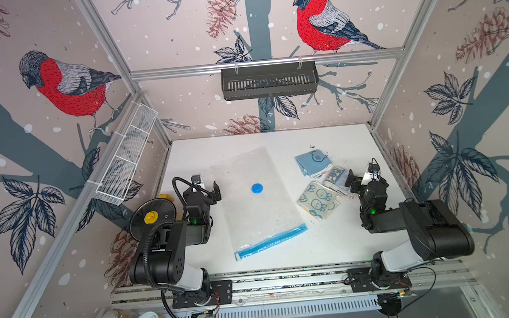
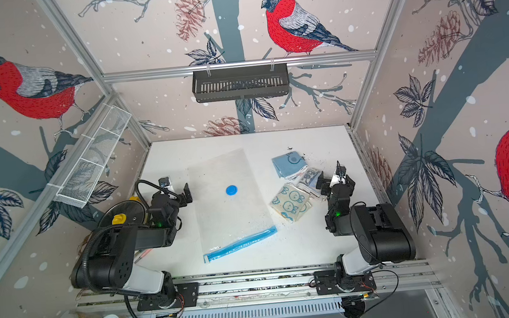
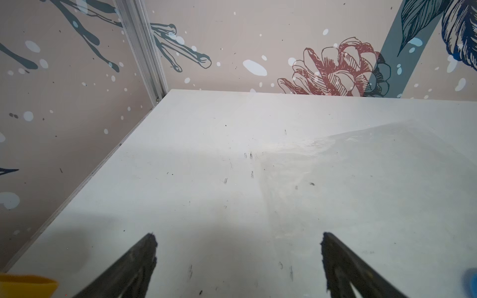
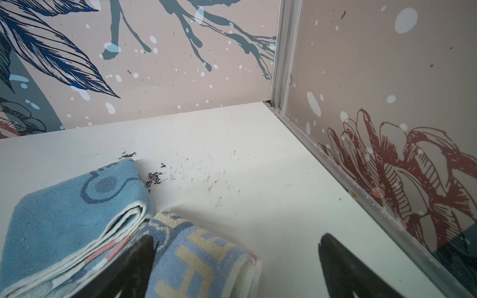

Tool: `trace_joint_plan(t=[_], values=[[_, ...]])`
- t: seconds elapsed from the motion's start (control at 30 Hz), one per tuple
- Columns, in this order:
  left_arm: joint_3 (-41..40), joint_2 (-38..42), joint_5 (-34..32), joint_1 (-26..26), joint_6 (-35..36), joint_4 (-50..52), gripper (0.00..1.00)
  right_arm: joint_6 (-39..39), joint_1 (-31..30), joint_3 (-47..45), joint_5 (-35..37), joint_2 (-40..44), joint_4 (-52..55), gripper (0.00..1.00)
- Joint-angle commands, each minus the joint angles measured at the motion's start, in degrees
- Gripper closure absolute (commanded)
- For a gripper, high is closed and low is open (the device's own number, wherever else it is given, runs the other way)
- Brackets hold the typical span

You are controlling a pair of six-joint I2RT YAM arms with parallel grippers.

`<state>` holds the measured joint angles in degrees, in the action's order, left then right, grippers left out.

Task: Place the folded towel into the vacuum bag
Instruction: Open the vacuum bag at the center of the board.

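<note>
The left gripper [image 3: 238, 246] has its two dark fingers [image 3: 140, 260] spread wide and closed on nothing. It is poised at the left long edge of the large clear plastic rectangular vacuum bag [image 1: 261, 218]. In the left wrist view that edge runs between the fingertips.

The right gripper [image 4: 236, 247] is also wide open and holds nothing. It stands on the bag's right side, beyond the towels. In the right wrist view one finger [image 4: 129, 265] overlaps the towels' edge, and whether it touches them cannot be told.

The bag lies flat on the white tabletop [image 1: 331, 243] between the two grippers. Its blue zip-seal strip [image 1: 270, 241] runs along the short edge nearest the robot, and its round blue valve cap [image 1: 257, 188] sits near its middle.

Three folded towels lie outside the bag, off its right long edge:
- A light-blue terry towel [image 1: 313, 161] lies towards the bag's far right corner.
- A cream towel with blue bunny figures [image 1: 317, 200] lies just beside the bag's edge.
- A blue-and-cream patterned towel [image 1: 337, 174] lies between those two, farther from the bag and nearest the right gripper.

Left of the bag, past the left arm, lies a round glass pot lid with a yellow knob [image 1: 152, 217].
</note>
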<state>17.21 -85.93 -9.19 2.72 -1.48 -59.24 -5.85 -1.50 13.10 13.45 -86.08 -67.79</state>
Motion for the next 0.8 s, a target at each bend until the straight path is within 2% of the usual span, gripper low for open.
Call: trace_joint_plan(t=[0.0,0.77], values=[[-0.09,0.14,-0.27,0.02,0.33,-2.72,0.02,0.61,-0.96,0.00,1.31,0.04,-1.56,0.01],[0.31,-0.14,0.58,-0.61,-0.19,-2.16,0.02,0.31,-0.35,0.17,0.08,0.03,-1.15,0.01]])
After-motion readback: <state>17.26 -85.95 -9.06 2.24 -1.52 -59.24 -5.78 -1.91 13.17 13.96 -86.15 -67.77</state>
